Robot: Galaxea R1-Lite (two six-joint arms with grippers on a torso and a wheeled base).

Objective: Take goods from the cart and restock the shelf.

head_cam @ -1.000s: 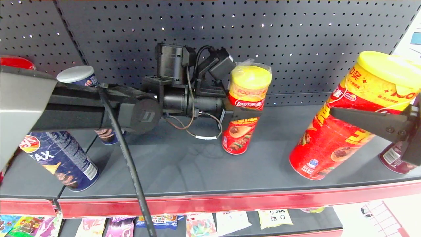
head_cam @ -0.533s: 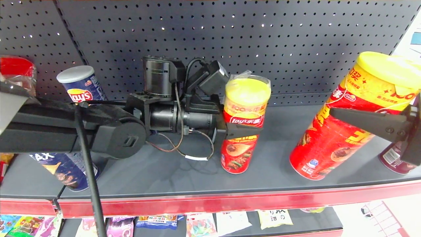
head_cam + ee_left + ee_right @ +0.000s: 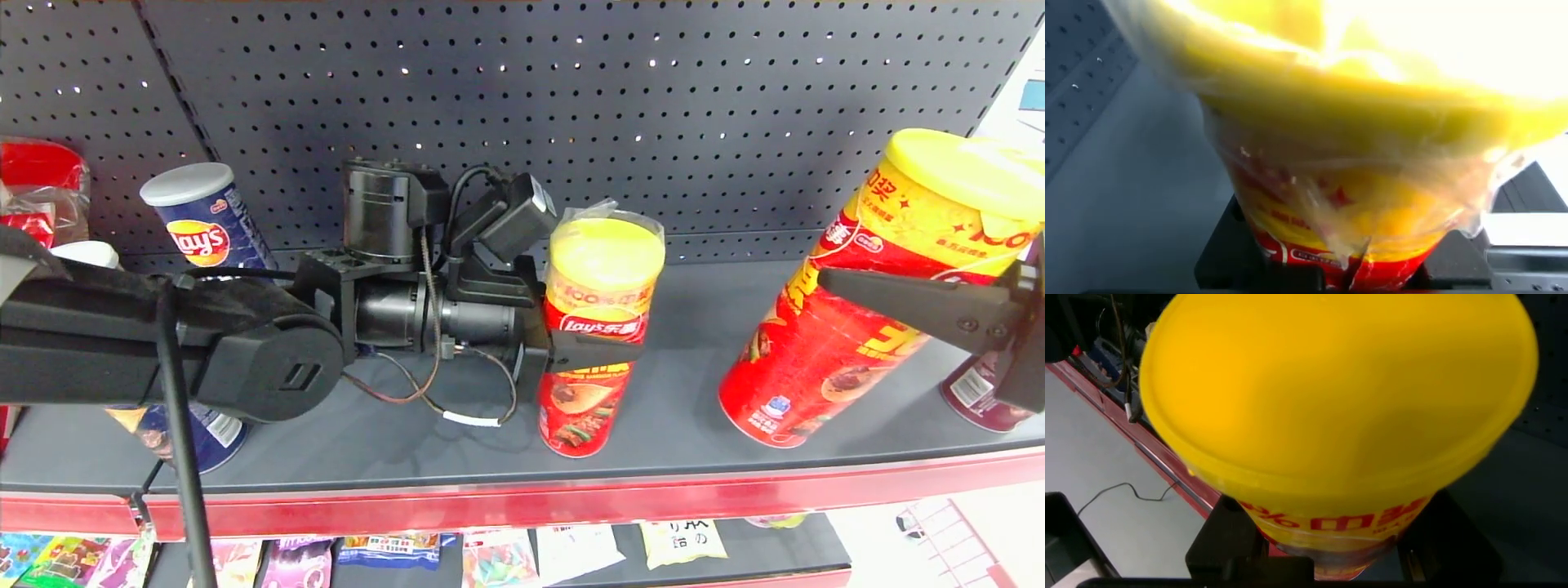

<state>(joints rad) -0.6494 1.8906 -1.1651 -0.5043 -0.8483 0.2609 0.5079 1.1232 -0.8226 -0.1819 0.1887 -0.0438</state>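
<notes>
Head view: left pincer point(image 3: 588, 347), gripping small can point(image 3: 600, 261), has pulled toward shelf point(image 3: 694, 359) front; right pincer point(image 3: 841, 290) holds big can point(image 3: 816, 367) unmoved.

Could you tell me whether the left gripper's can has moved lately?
Yes: the can came forward, toward the shelf's red front edge.

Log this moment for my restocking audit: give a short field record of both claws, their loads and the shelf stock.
left claw: shut on small red can, upright, near the front edge of the shelf
right claw: shut on large red can, top leaning toward the robot's right
shelf contact: cannot tell for either can
other stock: blue can at back left; dark red can at far right, partly hidden by the right claw
</notes>
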